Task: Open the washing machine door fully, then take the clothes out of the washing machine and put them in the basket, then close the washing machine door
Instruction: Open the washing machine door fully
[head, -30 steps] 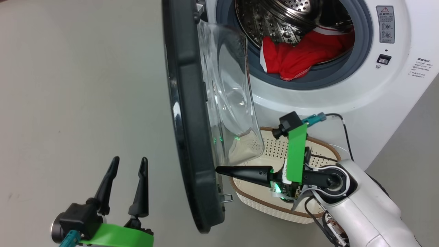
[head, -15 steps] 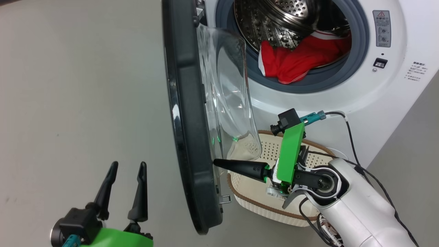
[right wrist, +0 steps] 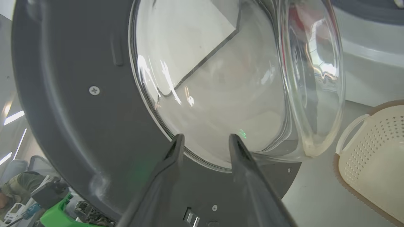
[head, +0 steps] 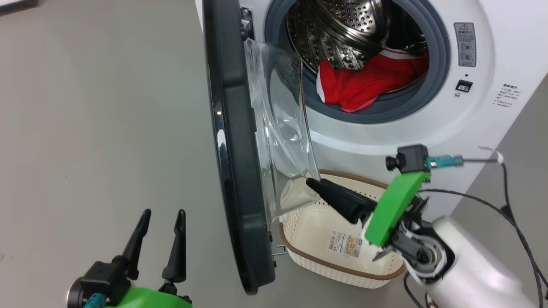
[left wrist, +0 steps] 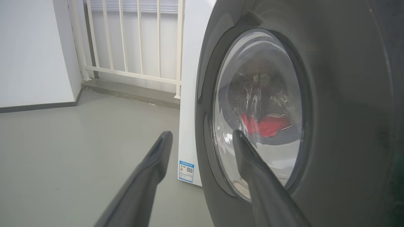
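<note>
Washing machine door (head: 235, 171), a large round one with a wide glossy black rim and a bulging clear glass bowl window, stands swung out on its hinge at the left of the big white front-loading washing machine (head: 385, 141). In the head view it is nearly edge-on, with the glass bowl (head: 284, 141) bulging to the right, toward the machine's front. The drum mouth is uncovered, showing the grey rubber ring (head: 443, 64) and the perforated steel drum (head: 342, 25). Red fabric clothes with white trim (head: 364, 81) lie in the bottom of the drum, one fold hanging over the rubber ring.

On the grey floor (head: 107, 107), right in front of the machine and just beside the door's lower edge, stands the small cream-white perforated plastic basket with a brown woven-look rim (head: 342, 267). A paper label (head: 344, 244) shows on its bottom.

The right gripper (right wrist: 205, 140) reaches over the basket toward the inner side of the door. Its two dark fingers are parted with nothing between them, and their tips lie close to the lower edge of the glass bowl. Whether they touch it cannot be told.

The left gripper (head: 164, 214) hovers on the door's outer side, apart from it, its jaws spread wide and empty. In the left wrist view, the red clothes are visible through the window.
</note>
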Motion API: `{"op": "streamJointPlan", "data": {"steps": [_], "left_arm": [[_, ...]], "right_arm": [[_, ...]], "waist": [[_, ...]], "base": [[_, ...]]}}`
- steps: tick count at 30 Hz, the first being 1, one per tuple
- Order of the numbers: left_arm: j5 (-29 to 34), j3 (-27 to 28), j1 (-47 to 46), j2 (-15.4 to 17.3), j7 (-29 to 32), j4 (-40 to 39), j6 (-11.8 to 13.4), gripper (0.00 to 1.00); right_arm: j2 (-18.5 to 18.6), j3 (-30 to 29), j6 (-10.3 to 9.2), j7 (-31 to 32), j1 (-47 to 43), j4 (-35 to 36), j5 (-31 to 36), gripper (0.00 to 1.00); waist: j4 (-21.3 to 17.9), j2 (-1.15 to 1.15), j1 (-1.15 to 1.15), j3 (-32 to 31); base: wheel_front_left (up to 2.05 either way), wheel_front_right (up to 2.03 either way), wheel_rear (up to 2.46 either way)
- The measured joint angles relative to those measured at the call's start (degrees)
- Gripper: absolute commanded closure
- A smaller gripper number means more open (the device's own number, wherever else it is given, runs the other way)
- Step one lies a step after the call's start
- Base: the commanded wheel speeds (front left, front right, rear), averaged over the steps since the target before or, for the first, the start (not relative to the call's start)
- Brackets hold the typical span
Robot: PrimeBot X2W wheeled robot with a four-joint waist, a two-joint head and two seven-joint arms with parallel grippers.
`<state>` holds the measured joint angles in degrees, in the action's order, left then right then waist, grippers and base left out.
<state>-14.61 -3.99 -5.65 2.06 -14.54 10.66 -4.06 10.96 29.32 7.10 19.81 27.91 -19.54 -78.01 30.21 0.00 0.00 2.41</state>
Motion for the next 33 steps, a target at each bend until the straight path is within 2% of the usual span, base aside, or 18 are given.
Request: {"op": "streamJointPlan", "data": {"steps": [4,7,11,13,17,20,21,25,30,33], "left_arm": [[0.44,-0.02,-0.01,0.02,0.0,0.59,-0.01,0.0],[0.51,0.0,-0.02,0.04,0.0,0.71,-0.08,0.0],[0.52,0.05,-0.02,0.04,0.0,0.89,-0.1,0.0],[0.52,0.08,-0.02,0.05,0.0,0.96,-0.11,0.0],[0.52,0.1,-0.02,0.11,0.0,0.98,-0.48,0.0],[0.52,0.16,-0.01,0.16,0.0,0.9,-0.48,0.0],[0.52,0.22,-0.01,0.19,0.0,0.82,-0.48,0.0],[0.52,0.2,-0.01,0.19,0.0,0.64,-0.48,0.0],[0.51,0.21,-0.01,0.2,0.0,0.49,-0.43,0.0],[0.49,0.2,-0.01,0.2,0.0,0.46,-0.42,0.0]], "right_arm": [[2.52,4.01,0.0,-10.07,-1.48,-0.32,6.34,0.0],[4.0,6.17,0.0,-19.5,-1.64,-3.61,12.54,0.0],[4.14,7.19,0.0,-29.37,-1.64,-8.96,18.17,0.0],[4.0,7.86,0.0,-32.11,-1.63,-11.44,21.11,0.0],[2.47,4.59,0.01,-34.01,-1.64,-15.58,26.6,0.0],[0.76,-3.31,0.01,-34.05,-2.15,-14.62,34.31,0.0],[-0.8,-8.6,0.01,-34.22,-3.48,-12.57,40.52,0.0],[-4.58,-16.39,0.01,-34.29,-9.03,-8.12,50.45,0.0],[-7.11,-20.84,0.02,-34.29,-13.97,-4.49,56.33,0.0],[-7.64,-22.21,0.02,-34.29,-15.58,-3.45,56.91,0.0]], "waist": [[-0.17,0.0,0.01,-0.5],[-0.32,0.0,0.0,-0.85],[-0.54,0.0,0.0,-1.3],[-0.64,0.0,0.0,-1.48],[-0.87,0.0,0.0,-1.73],[-1.08,0.0,0.0,-1.71],[-1.19,0.0,0.01,-1.59],[-1.29,0.0,0.0,-1.46],[-1.29,0.0,0.0,-1.48],[-1.27,0.0,0.0,-1.67]], "base": [[0.0,0.0,0.0],[0.0,0.0,0.0],[0.0,0.0,0.0],[0.0,0.0,0.0],[0.0,0.0,0.0],[0.0,0.0,0.0],[0.0,0.0,0.0],[0.0,0.0,0.0],[0.0,0.0,0.0],[0.0,0.0,0.0]]}}
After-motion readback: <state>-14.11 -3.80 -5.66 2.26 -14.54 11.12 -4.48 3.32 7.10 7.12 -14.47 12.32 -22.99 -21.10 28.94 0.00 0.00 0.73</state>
